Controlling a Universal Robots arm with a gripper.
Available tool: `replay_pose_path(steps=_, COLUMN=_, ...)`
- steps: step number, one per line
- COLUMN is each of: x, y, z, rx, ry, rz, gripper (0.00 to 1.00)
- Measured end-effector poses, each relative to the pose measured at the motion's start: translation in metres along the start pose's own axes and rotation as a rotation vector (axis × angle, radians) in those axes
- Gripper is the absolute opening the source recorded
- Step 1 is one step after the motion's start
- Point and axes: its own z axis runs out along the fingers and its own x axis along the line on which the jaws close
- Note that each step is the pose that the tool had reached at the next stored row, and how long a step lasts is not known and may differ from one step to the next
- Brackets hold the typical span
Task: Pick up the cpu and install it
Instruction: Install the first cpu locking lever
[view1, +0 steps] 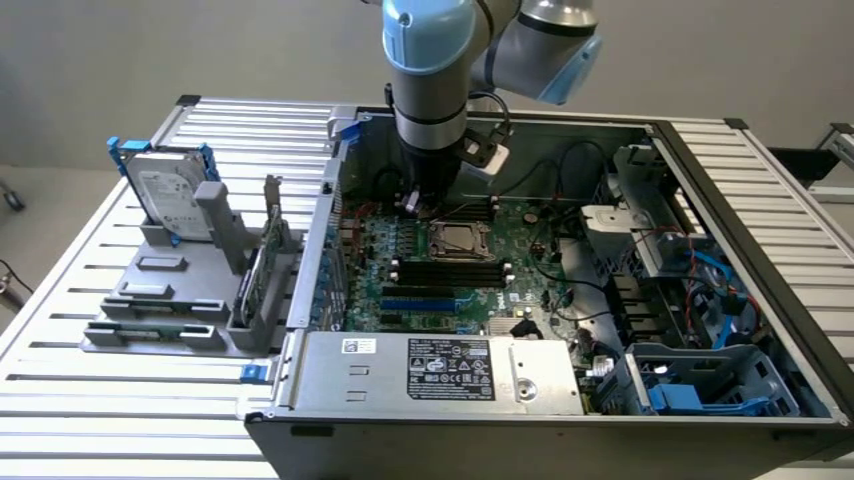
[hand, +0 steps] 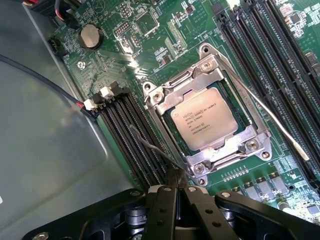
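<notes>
Presently: my black gripper (hand: 176, 186), fingers pinched together, is hovering by the pale silver square cpu (hand: 209, 120) seated in its steel-framed socket (hand: 161, 95).

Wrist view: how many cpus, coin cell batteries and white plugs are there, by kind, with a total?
cpu: 1
coin cell battery: 1
white plugs: 2
Total: 4

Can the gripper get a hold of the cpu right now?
Probably not: the metal socket frame is closed over the edges of the seated cpu, leaving the gripper just its top.
</notes>
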Motion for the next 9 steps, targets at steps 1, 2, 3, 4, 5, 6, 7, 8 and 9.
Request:
replay_pose_path(steps=1, x=-0.0001, y=0.0000, z=0.0004, rx=0.0001, ry=0.0002, rz=0.000, gripper=0.11)
replay_pose_path(steps=2, x=-0.0002, y=0.0000, z=0.0007, rx=0.0001, ry=0.0003, rz=0.000, gripper=0.11)
replay_pose_path(steps=3, x=-0.0003, y=0.0000, z=0.0011, rx=0.0001, ry=0.0004, rz=0.000, gripper=0.11)
replay_pose_path(steps=4, x=-0.0003, y=0.0000, z=0.0014, rx=0.0001, ry=0.0004, rz=0.000, gripper=0.11)
replay_pose_path(steps=5, x=-0.0003, y=0.0000, z=0.0016, rx=0.0001, ry=0.0003, rz=0.000, gripper=0.11)
replay_pose_path(steps=6, x=-0.0003, y=0.0001, z=0.0018, rx=0.0001, ry=0.0005, rz=0.000, gripper=0.11)
replay_pose_path(steps=7, x=-0.0002, y=0.0002, z=0.0019, rx=0.0001, ry=0.0007, rz=0.001, gripper=0.11)
replay_pose_path(steps=8, x=-0.0002, y=0.0004, z=0.0020, rx=0.0000, ry=0.0009, rz=0.001, gripper=0.11)
replay_pose_path(steps=9, x=-0.0001, y=0.0005, z=0.0021, rx=-0.0006, ry=0.0010, rz=0.003, gripper=0.11)
